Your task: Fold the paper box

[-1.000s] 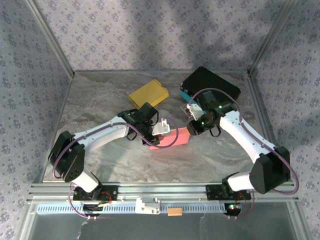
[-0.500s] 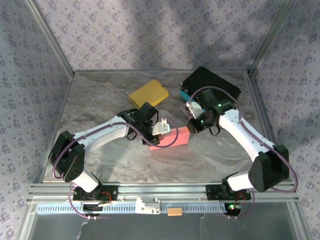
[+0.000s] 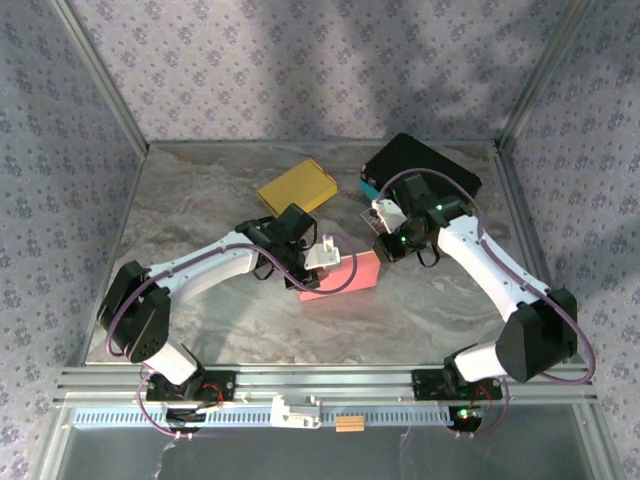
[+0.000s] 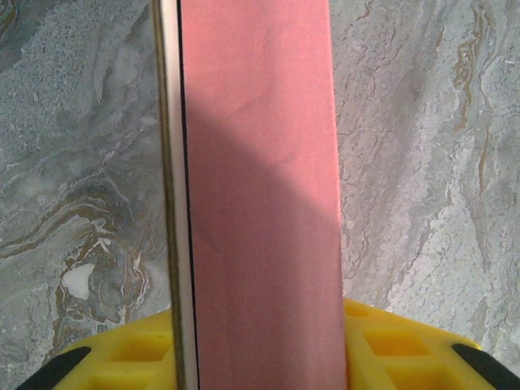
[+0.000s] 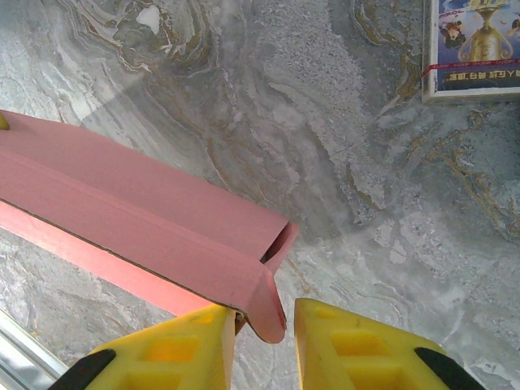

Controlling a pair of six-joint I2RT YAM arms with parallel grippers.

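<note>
The pink paper box (image 3: 341,276) is held above the marble table, partly folded into a long flat sleeve. My left gripper (image 3: 322,255) is shut on its left end; in the left wrist view the box (image 4: 258,162) runs straight up between the yellow fingers (image 4: 382,345), which press on both its sides. My right gripper (image 3: 386,246) is at the box's right end. In the right wrist view a small curled end flap (image 5: 272,305) hangs between the yellow fingertips (image 5: 325,325). The left finger touches the box and a narrow gap remains at the right finger.
A flat yellow box (image 3: 297,186) lies at the back centre. A black box (image 3: 422,168) with a teal edge sits at the back right. A printed card (image 5: 475,49) lies on the table just behind the right gripper. Patterned walls enclose the table (image 3: 200,200).
The right gripper's fingers have narrowed around the end flap, and that wrist has shifted slightly. The left gripper and the box have stayed in place.
</note>
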